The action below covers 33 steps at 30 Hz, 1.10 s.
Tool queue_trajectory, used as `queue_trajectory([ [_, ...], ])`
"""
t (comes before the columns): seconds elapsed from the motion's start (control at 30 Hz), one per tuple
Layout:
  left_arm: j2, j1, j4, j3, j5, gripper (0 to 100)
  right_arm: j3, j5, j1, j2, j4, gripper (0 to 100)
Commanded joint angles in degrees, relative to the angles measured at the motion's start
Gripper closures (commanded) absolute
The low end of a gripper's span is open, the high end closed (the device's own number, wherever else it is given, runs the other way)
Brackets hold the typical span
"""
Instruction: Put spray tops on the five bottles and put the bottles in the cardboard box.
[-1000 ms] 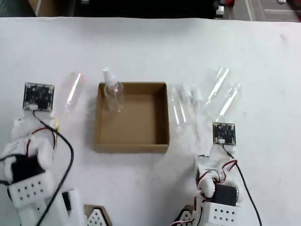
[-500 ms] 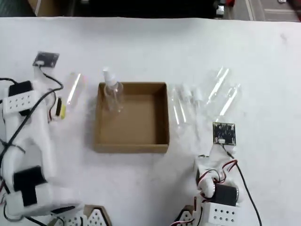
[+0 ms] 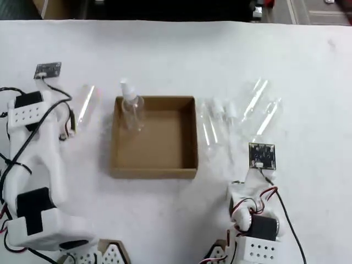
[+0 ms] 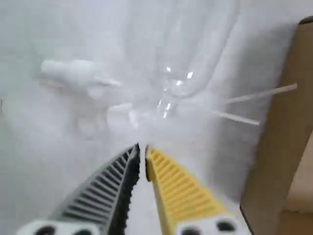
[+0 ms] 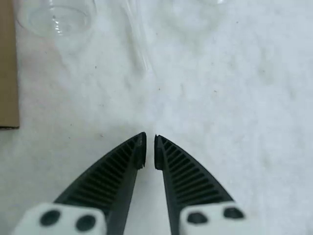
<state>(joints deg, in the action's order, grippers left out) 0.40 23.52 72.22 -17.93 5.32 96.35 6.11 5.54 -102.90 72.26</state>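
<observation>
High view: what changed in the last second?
The left arm stretched out from its base; the left gripper, shut and empty, now sits by the lying bottle left of the cardboard box. The right gripper, box and other bottles stayed put.

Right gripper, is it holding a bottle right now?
No, the right gripper is shut with nothing between its jaws, over the white table.
</observation>
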Motion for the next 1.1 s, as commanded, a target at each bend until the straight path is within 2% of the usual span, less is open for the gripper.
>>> queue_trajectory([
  [0.0,-2.5,-1.1,-1.6,-3.6,-1.1,98,0.5,-0.4,-0.3,-0.3,-0.6,98.1],
  [0.1,-10.8,-2.1,-9.4,-13.8,-1.1,98,0.5,0.0,-0.5,-0.4,-0.5,98.1],
  [0.33,-41.2,-4.6,-24.4,-37.7,-1.1,98,-1.8,0.1,-6.9,-0.5,-2.5,98.1],
  [0.43,-48.4,-4.9,-28.8,-44.1,-1.1,98,-4.9,0.2,-6.6,-0.5,-7.9,98.1],
  [0.5,-49.0,-4.9,-28.6,-44.6,-1.4,98,-5.4,3.8,-5.9,-0.5,-14.3,98.1],
  [0.6,-46.8,-5.0,-28.8,-44.4,-1.6,98,-5.2,17.2,-3.9,-0.5,-22.6,98.0],
  [0.67,-44.5,-5.2,-28.7,-43.3,-1.6,98,-5.2,24.9,-1.5,-0.5,-25.5,98.0],
  [0.73,-42.1,-6.3,-28.3,-42.5,-1.6,98,-5.2,29.1,0.3,-0.5,-27.1,98.0],
  [0.83,-40.1,-8.5,-28.4,-42.4,-1.7,98,-5.2,31.8,0.7,-0.5,-30.8,98.2],
  [1.0,-40.1,-13.6,-28.8,-44.7,-1.6,98,-5.8,31.7,0.7,-0.4,-38.4,98.2],
  [1.07,-40.1,-14.9,-28.8,-45.3,-1.6,98,-8.9,26.5,0.0,-0.2,-36.8,98.3],
])
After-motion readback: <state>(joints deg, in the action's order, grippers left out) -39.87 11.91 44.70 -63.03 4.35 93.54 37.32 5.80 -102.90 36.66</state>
